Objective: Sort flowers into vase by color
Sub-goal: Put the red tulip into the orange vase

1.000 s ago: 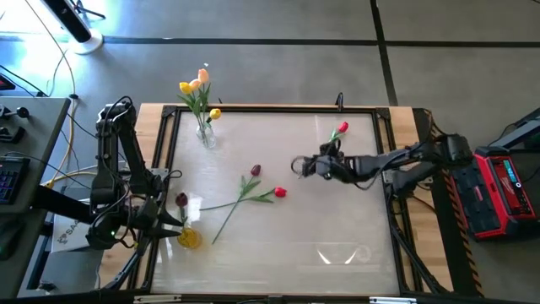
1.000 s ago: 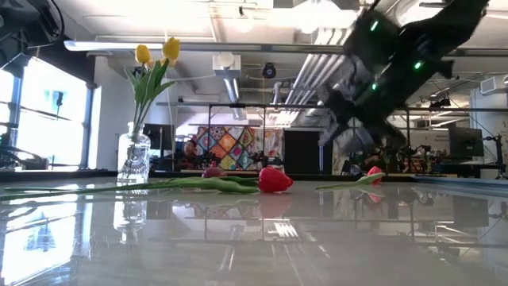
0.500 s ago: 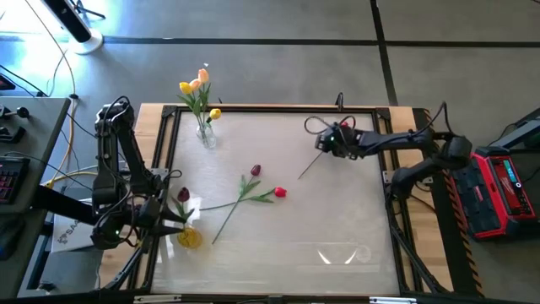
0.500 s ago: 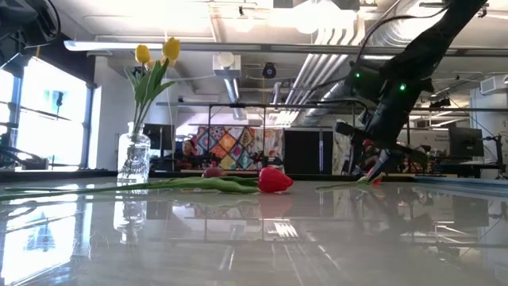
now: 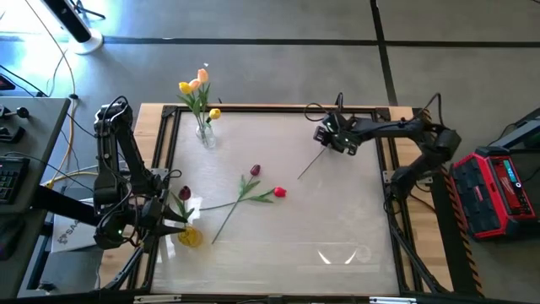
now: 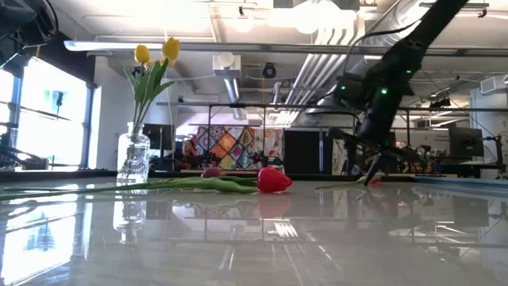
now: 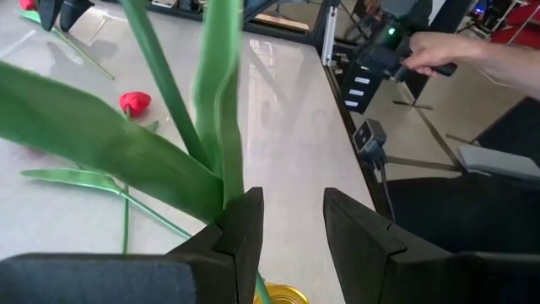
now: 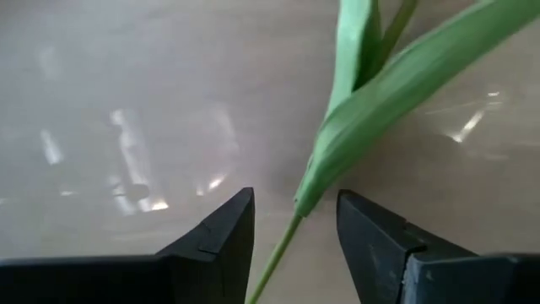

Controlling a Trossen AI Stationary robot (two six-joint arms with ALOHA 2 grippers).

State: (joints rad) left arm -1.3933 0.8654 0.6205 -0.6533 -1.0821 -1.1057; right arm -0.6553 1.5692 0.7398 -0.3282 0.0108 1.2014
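My left gripper [image 5: 169, 215] is open at the table's near left corner, over a small yellow vase [image 5: 190, 239]. A dark maroon tulip [image 5: 184, 194] stands up beside it; its green stem and leaves [image 7: 221, 160] rise past one finger [image 7: 245, 226]. My right gripper [image 5: 332, 140] is open and low near the far right edge. Its fingers stand on either side of a red tulip's stem [image 8: 277, 257], just below a leaf [image 8: 396, 80]. That stem [image 5: 308, 166] lies on the table; the gripper hides the head from above. My left gripper has the maroon tulip's stem [image 7: 226, 190] running close along the inner side of one finger [image 7: 245, 226]. I cannot tell whether it touches. The stem stands upright with its foot toward the yellow vase's rim [image 7: 278, 295].
A glass vase [image 5: 205, 135] with yellow and peach tulips stands at the far left, also in the low view [image 6: 135, 159]. A red tulip [image 5: 279, 192] and a dark maroon tulip [image 5: 256, 171] lie crossed mid-table. A black frame [image 5: 278, 108] edges the table.
My right gripper has swung from the middle of the table toward the far right edge and come down over the red tulip, its fingers now astride the stem. The maroon tulip at my left gripper has shifted only slightly.
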